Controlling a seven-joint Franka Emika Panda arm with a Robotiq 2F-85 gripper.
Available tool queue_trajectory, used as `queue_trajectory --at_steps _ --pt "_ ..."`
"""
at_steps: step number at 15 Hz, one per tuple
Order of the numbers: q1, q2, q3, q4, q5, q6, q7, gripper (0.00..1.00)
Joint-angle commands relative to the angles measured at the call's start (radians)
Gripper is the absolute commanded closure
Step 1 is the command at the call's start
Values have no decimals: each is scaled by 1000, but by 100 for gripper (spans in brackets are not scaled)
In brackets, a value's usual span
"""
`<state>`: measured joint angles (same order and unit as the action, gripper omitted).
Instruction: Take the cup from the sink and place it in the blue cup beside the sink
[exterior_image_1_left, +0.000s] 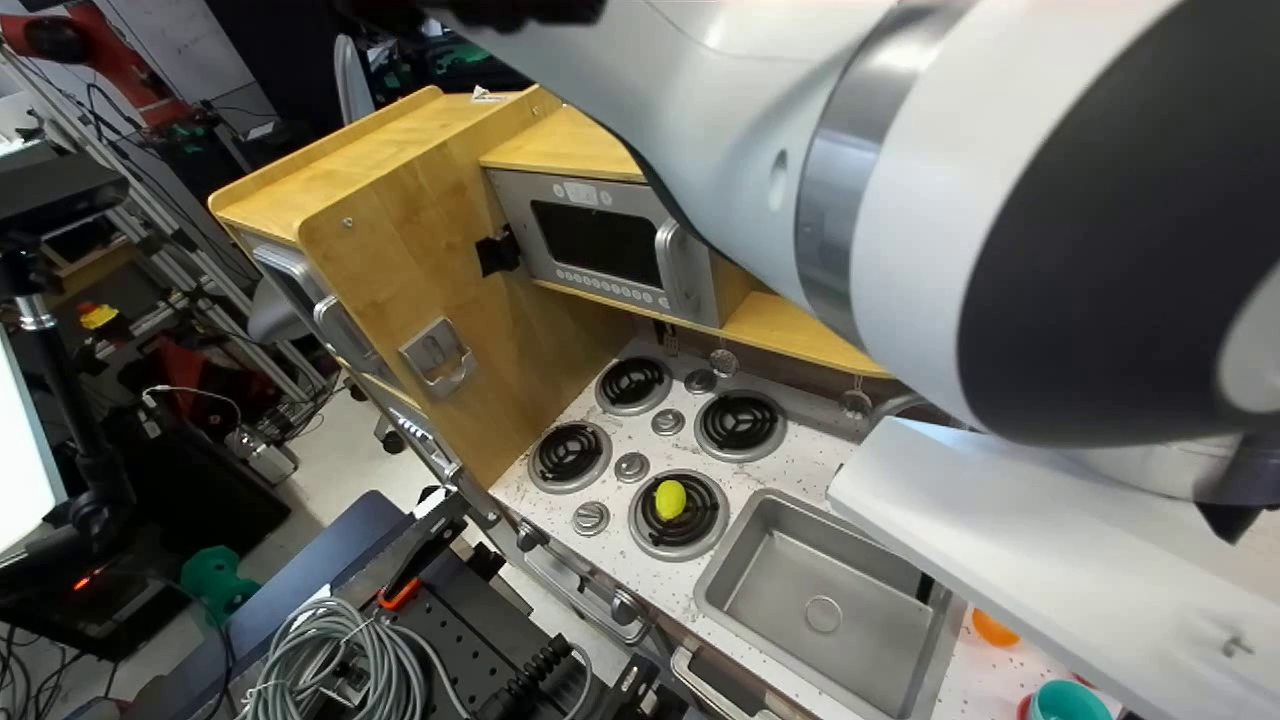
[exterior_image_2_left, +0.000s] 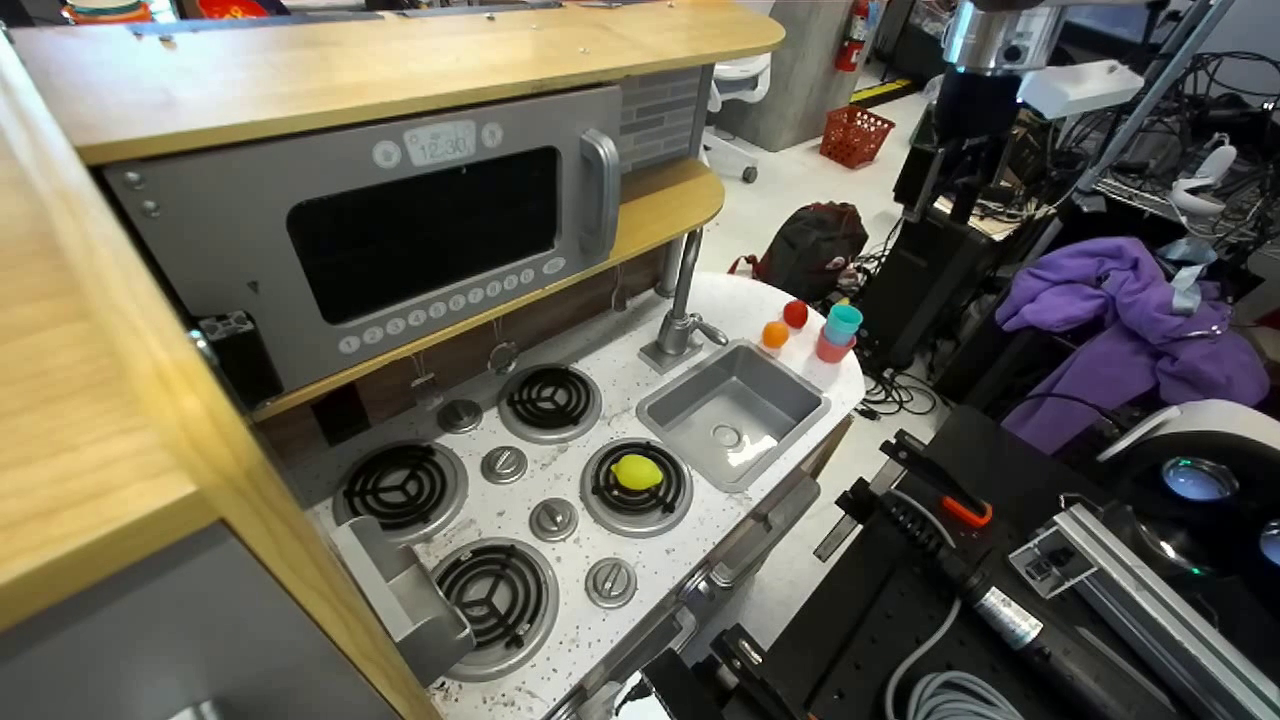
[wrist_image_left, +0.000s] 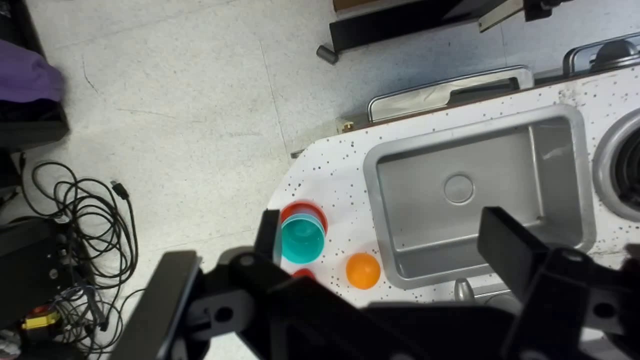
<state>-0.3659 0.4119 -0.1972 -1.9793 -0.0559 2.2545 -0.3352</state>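
Observation:
The teal-green cup (wrist_image_left: 302, 240) stands with its mouth up in a red-pink cup (wrist_image_left: 303, 206) on the counter beside the sink (wrist_image_left: 425, 215). The stack also shows in an exterior view, with the teal cup (exterior_image_2_left: 844, 318) above the pink cup (exterior_image_2_left: 834, 348); a light blue wall shows between them. The sink basin is bare in both exterior views (exterior_image_1_left: 790, 590) (exterior_image_2_left: 745, 390). No dark blue cup shows in any view. My gripper (wrist_image_left: 387, 235) is open and empty, high above the counter; in the wrist view its left finger overlaps the teal cup's edge.
An orange round piece (wrist_image_left: 363, 270) and a partly hidden red round piece (wrist_image_left: 304, 273) lie near the cups. The faucet (exterior_image_2_left: 683, 300) rises behind the sink. A lemon (exterior_image_2_left: 637, 472) lies on a burner. The microwave (exterior_image_2_left: 420, 220) and a wooden shelf (exterior_image_2_left: 675, 205) overhang the back.

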Motion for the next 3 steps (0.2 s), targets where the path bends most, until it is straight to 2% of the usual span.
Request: queue_trajectory --at_steps 1,3 --pt "4 -19 -4 -19 0 -2 -6 0" --pt "6 -30 -5 -35 -1 -2 -11 0"
